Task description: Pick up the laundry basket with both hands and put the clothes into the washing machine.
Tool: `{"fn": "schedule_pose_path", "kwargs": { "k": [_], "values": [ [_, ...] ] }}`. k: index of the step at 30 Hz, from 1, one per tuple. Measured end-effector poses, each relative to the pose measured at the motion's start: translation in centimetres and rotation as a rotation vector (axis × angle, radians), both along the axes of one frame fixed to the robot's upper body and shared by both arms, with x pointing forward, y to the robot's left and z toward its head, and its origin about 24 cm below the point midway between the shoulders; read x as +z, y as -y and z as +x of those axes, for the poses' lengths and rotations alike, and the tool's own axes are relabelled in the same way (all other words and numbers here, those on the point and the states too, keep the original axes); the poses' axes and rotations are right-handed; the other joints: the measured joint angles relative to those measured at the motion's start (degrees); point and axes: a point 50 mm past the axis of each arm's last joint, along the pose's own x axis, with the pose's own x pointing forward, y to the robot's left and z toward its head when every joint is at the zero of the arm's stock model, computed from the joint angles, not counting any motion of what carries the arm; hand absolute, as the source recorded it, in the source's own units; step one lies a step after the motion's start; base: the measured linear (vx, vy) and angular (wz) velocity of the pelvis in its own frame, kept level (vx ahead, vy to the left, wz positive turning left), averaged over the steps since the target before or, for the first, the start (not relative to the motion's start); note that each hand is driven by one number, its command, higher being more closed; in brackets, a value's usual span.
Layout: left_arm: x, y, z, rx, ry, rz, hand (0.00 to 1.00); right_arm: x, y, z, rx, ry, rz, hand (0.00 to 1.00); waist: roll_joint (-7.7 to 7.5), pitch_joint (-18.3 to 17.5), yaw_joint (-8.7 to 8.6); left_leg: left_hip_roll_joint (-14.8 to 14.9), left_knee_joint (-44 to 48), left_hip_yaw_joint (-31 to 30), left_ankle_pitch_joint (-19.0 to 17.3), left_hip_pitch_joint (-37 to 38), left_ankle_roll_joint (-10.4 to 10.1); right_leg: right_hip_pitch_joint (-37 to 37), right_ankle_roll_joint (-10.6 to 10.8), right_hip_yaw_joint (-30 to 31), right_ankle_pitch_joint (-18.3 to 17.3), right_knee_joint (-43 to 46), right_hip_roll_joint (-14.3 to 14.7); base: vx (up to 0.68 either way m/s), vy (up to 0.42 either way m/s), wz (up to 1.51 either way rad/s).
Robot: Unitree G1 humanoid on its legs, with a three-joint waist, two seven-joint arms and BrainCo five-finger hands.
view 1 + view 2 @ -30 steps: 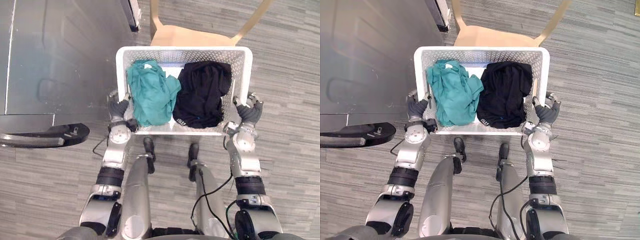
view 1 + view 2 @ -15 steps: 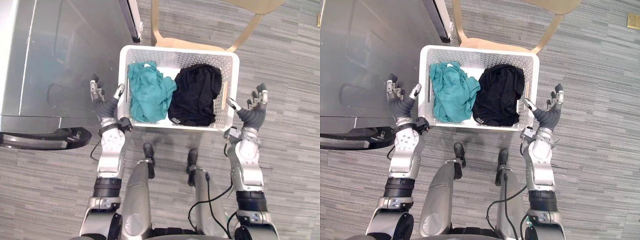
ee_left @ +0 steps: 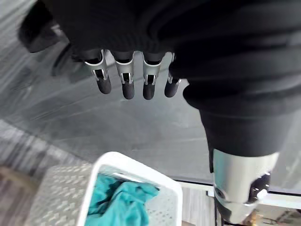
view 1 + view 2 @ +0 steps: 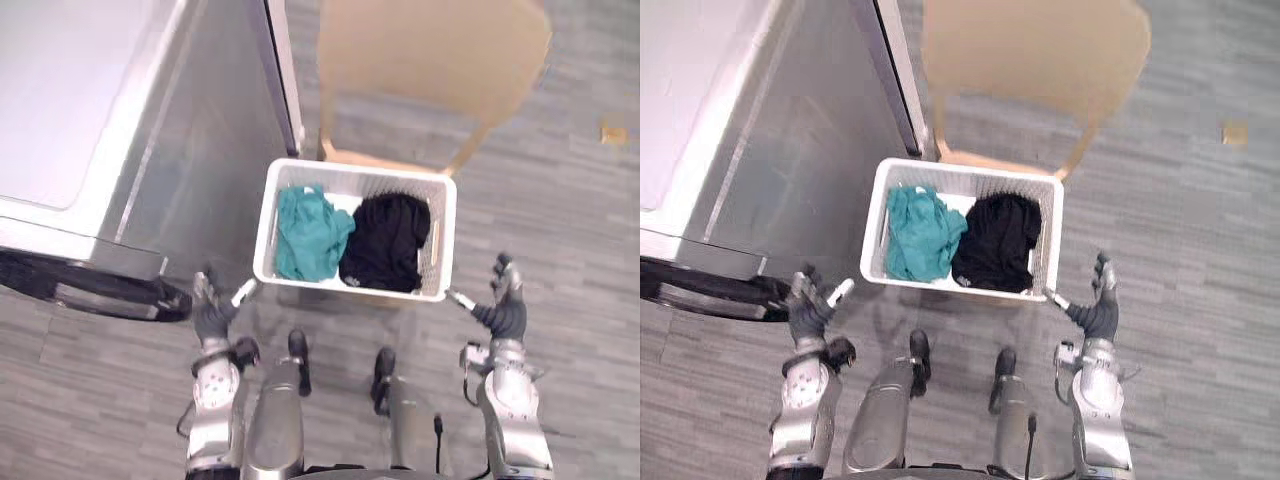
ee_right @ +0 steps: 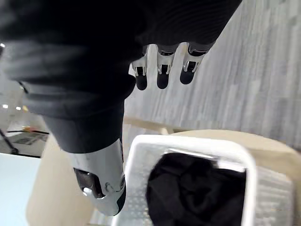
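Beside washer [image 4: 190, 150], on chair [image 4: 430, 60]: basket [image 4: 441, 240], clothes [image 4: 312, 235] inside. Gripped at both sides a second ago, now let go — left hand [image 4: 210, 316] and right hand [image 4: 504, 314] drawn back, spread open, well apart from rim. Means regrasping before any lift.

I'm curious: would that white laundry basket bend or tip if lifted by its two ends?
The laundry basket looks like stiff perforated plastic, so it probably keeps its shape. Holding only a teal garment and a black garment, side by side, it is likely light and balanced.
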Motion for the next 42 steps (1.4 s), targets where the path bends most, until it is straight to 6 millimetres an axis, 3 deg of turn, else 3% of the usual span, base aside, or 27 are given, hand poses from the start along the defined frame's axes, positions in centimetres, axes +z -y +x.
{"fn": "schedule_pose_path", "kwargs": {
  "k": [4,9,12,15,16,18,19,20,21,22,23,24,25,26,27,29,31,32,33,35,38,42],
  "values": [
    [-5.0,-2.0,-4.1,-0.009,-0.296,0.017,0.00,-4.9,0.0,-3.0,0.025,-0.269,0.033,0.00,0.10,-3.98,-0.05,-1.01,-3.84,-1.01,1.01,5.07,-0.89,5.56,0.06,-1.46,0.03,-3.51,-0.23,0.04,-0.010,0.17],
    [-7.5,-4.4,-7.7,0.003,-0.516,0.094,0.00,-7.5,0.8,-5.0,0.009,-0.445,0.061,0.00,0.47,-6.55,-0.08,-2.69,-10.70,-3.30,4.59,9.79,-1.33,9.43,0.41,-3.15,0.64,-6.95,-0.35,0.01,-0.027,0.22],
    [-8.0,-4.7,-8.6,-0.002,-0.570,0.115,0.00,-8.0,0.7,-5.2,0.012,-0.477,0.071,0.00,0.47,-6.96,-0.03,-3.29,-12.28,-5.70,5.96,10.69,-1.49,11.39,0.40,-6.12,0.67,-7.41,-0.34,0.01,-0.035,0.42],
    [-8.0,-4.4,-8.0,-0.018,-0.565,0.121,0.00,-7.9,0.6,-4.8,0.015,-0.468,0.074,0.00,0.47,-6.92,-0.01,-4.37,-12.23,-10.08,7.83,9.01,-1.53,12.36,0.38,-11.20,0.58,-6.24,-0.92,-0.02,-0.031,0.86],
    [-7.9,-4.2,-7.6,-0.022,-0.553,0.118,0.00,-7.7,0.6,-4.3,0.017,-0.457,0.072,0.00,0.38,-6.89,-0.02,-4.84,-12.28,-11.24,9.29,7.68,-1.51,11.29,0.35,-13.00,0.29,-4.83,-1.49,-0.09,-0.014,1.06],
    [-7.8,-3.7,-6.7,-0.038,-0.531,0.126,0.00,-7.3,0.5,-3.0,0.022,-0.429,0.072,0.00,-0.10,-7.18,-0.19,-5.88,-15.12,-11.82,16.22,4.49,-2.09,8.42,-0.57,-16.18,0.42,-2.21,-3.70,-0.13,0.033,0.99],
    [-7.6,-3.5,-5.7,-0.050,-0.512,0.133,0.00,-7.3,0.2,-2.4,0.012,-0.419,0.086,0.00,-1.39,-6.63,-0.14,-5.43,-11.92,-5.52,13.61,3.30,-0.98,7.95,-0.93,-18.51,0.60,-2.84,-5.68,-0.07,0.048,0.78],
    [-7.6,-3.4,-5.7,-0.053,-0.517,0.130,0.00,-7.3,0.5,-2.5,-0.002,-0.421,0.086,0.00,-1.44,-6.64,-0.42,-4.55,-8.35,-1.99,10.59,2.69,-0.18,8.10,-0.81,-19.84,0.72,-2.66,-6.29,-0.02,0.057,1.08],
    [-7.7,-3.4,-5.7,-0.053,-0.523,0.130,0.00,-7.2,1.5,-2.7,-0.022,-0.432,0.071,0.00,-1.94,-6.31,-1.01,-1.74,-3.34,3.68,6.15,3.02,0.48,8.82,-0.73,-22.70,0.87,-1.28,-7.80,-0.03,0.114,1.19],
    [-7.6,-3.7,-5.7,-0.050,-0.524,0.141,0.00,-7.5,1.5,-3.0,-0.026,-0.453,0.077,0.00,-1.66,-6.44,-2.35,2.45,-1.23,8.75,3.94,5.10,0.30,9.69,-0.72,-24.84,0.88,0.49,-9.18,-0.03,0.157,1.17],
    [-7.5,-3.8,-5.6,-0.048,-0.521,0.147,0.00,-7.5,1.6,-2.9,-0.029,-0.457,0.073,0.00,-1.57,-6.52,-2.99,4.56,-1.22,11.00,3.74,6.03,0.49,9.79,-0.72,-25.36,0.88,1.25,-9.75,-0.04,0.189,1.01],
    [-7.3,-3.9,-4.8,-0.046,-0.505,0.157,0.00,-7.2,2.1,-2.6,-0.031,-0.450,0.057,0.00,-0.88,-6.88,-3.79,8.59,-2.55,15.50,4.01,6.96,0.76,9.57,0.25,-26.76,1.44,2.28,-10.80,-0.04,0.175,0.78],
    [-7.1,-3.6,-3.8,-0.061,-0.485,0.165,0.00,-7.0,2.9,-2.6,-0.042,-0.454,0.035,0.00,0.26,-7.32,-3.63,9.42,-4.76,16.09,4.69,7.52,-3.03,9.36,2.35,-27.79,2.62,1.83,-11.60,-0.03,0.191,0.68],
    [-6.8,-3.6,-3.1,-0.074,-0.471,0.177,0.00,-7.0,3.4,-2.6,-0.052,-0.462,0.026,0.00,0.43,-7.40,-3.46,8.31,-5.83,16.24,4.08,7.53,-4.45,9.52,3.60,-28.11,3.64,0.75,-12.01,-0.03,0.247,0.51],
    [-6.2,-4.1,-1.9,-0.099,-0.446,0.217,0.00,-7.2,2.7,-2.3,-0.053,-0.465,0.050,0.00,-1.14,-7.16,-3.42,5.39,-6.98,15.52,4.47,6.88,-3.87,9.89,4.00,-28.13,5.52,-2.19,-12.90,-0.03,0.304,0.47],
    [-6.0,-4.8,-1.6,-0.141,-0.446,0.275,0.00,-7.7,1.6,-2.5,-0.052,-0.475,0.087,0.00,-2.16,-7.06,-3.48,2.30,-6.79,13.81,4.36,6.05,-3.35,10.87,3.33,-27.89,8.05,-5.31,-14.11,-0.05,0.298,0.52],
    [-6.2,-5.2,-2.5,-0.149,-0.472,0.293,0.00,-8.1,1.3,-2.9,-0.052,-0.502,0.099,0.00,-1.96,-6.72,-3.27,0.20,-2.67,11.97,1.14,5.10,-0.01,11.42,2.45,-25.85,9.10,-0.89,-17.45,-0.09,0.322,0.49],
    [-6.5,-5.1,-3.2,-0.148,-0.489,0.286,0.00,-8.1,1.3,-2.9,-0.054,-0.512,0.099,0.00,-1.06,-6.00,-3.42,-0.63,-2.03,11.16,-0.27,5.27,0.93,8.88,-5.12,-21.62,7.23,4.96,-18.64,-0.09,0.264,0.35],
    [-6.6,-5.1,-3.4,-0.150,-0.496,0.285,0.00,-8.2,1.2,-3.0,-0.051,-0.515,0.102,0.00,-0.69,-5.70,-3.48,-0.68,-2.17,10.69,-0.82,5.52,1.09,6.85,-7.66,-17.13,5.32,7.97,-18.12,-0.12,0.210,0.30],
    [-7.0,-5.4,-4.6,-0.143,-0.534,0.285,0.00,-8.3,0.2,-2.7,-0.013,-0.519,0.106,0.00,-0.81,-4.49,-3.57,-1.64,-4.39,10.30,-0.92,7.56,1.19,2.11,-2.59,-2.73,0.11,13.81,-10.62,-0.10,0.085,0.28],
    [-7.5,-5.3,-6.1,-0.140,-0.575,0.274,0.00,-8.5,-0.9,-2.6,0.046,-0.529,0.098,0.00,-1.86,-4.01,-4.47,-4.20,-7.51,8.59,-0.49,9.24,1.20,0.84,-2.32,-0.49,-4.54,10.26,-3.66,-0.05,-0.004,0.36],
    [-7.9,-4.1,-6.2,-0.152,-0.588,0.243,0.00,-8.2,-1.9,-1.9,0.091,-0.501,0.092,0.00,-1.31,-3.80,-4.95,-4.91,-9.65,4.72,2.55,8.70,0.00,2.62,-2.61,0.21,-5.60,6.15,-0.99,0.01,-0.028,0.34]
  ]
}}
